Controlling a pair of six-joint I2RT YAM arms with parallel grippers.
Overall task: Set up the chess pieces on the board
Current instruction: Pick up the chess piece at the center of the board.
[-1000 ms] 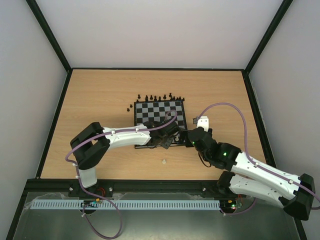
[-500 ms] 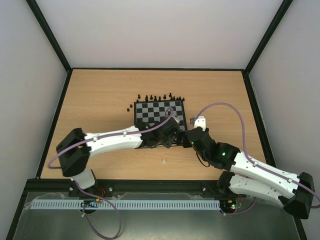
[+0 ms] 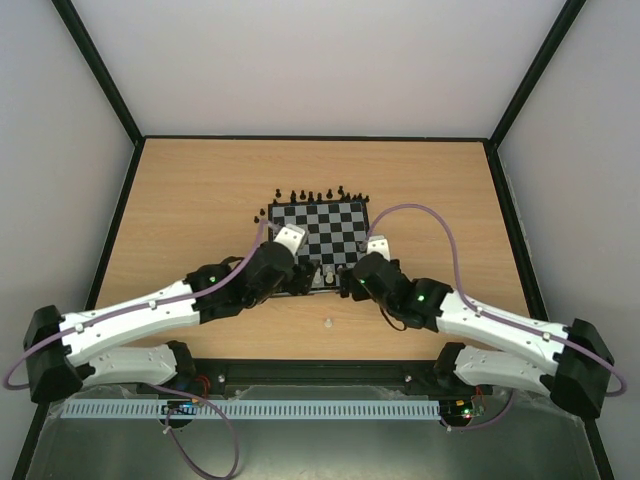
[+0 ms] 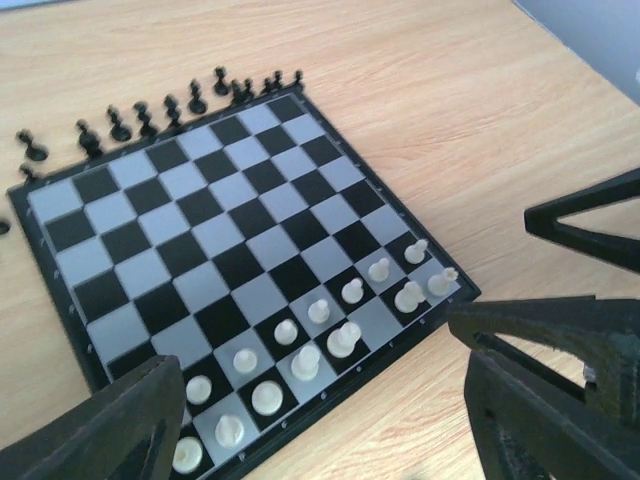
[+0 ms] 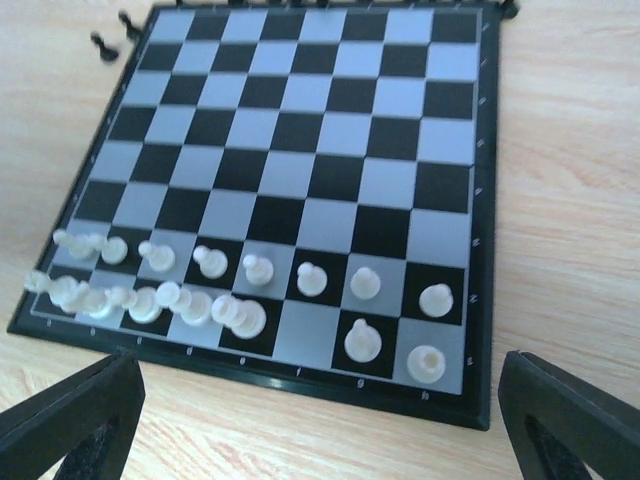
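Left tool (image 4: 315,410): jaws apart, nothing between; poised over near-left edge of board.
Board (image 4: 215,235): flat at middle of counter (image 3: 200,190); black and silver checks.
White pieces (image 5: 312,279): cream, tiny, on two near rows; one near-row square looks vacant, left-hand ones crowded.
Black pieces (image 4: 120,125): off board, lined along far edge.
Stray white piece (image 3: 327,323): on counter, near side of board.
Right tool (image 5: 320,420): jaws wide apart, empty; at near-right edge.
Step, as judged: white side nearly set.
Next: fine pinch on stray piece, then black ranks.
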